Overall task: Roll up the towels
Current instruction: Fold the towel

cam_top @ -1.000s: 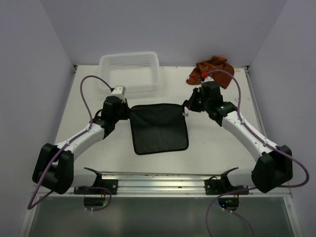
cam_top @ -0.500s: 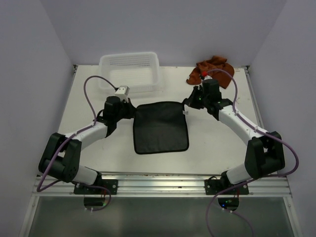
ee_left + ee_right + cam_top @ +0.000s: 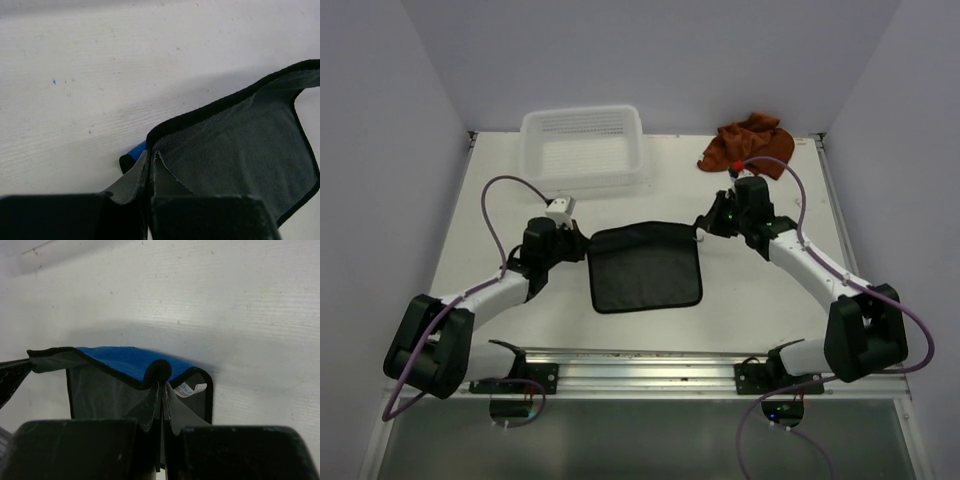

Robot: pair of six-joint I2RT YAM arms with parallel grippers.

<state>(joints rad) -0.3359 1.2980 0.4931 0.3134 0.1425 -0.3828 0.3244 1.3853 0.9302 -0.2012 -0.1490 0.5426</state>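
The blue towel (image 3: 645,270) lies in the middle of the table with its dark grey side up; black edging runs round it. Its blue side shows under the lifted far edge in the right wrist view (image 3: 125,360). My left gripper (image 3: 582,240) is shut on the far left corner (image 3: 151,157). My right gripper (image 3: 705,222) is shut on the far right corner (image 3: 162,382), next to a white label (image 3: 192,388). The far edge is raised off the table and sags between the two grippers. The rust-brown towel (image 3: 745,140) lies crumpled at the back right.
A white mesh basket (image 3: 632,140) stands at the back left, just beyond the left gripper. A metal rail (image 3: 640,360) runs along the near edge. Purple cables loop over both arms.
Both grippers have moved a little toward the near side with the towel's far corners, so the far edge now sits nearer and lifted. The near edge has not moved.
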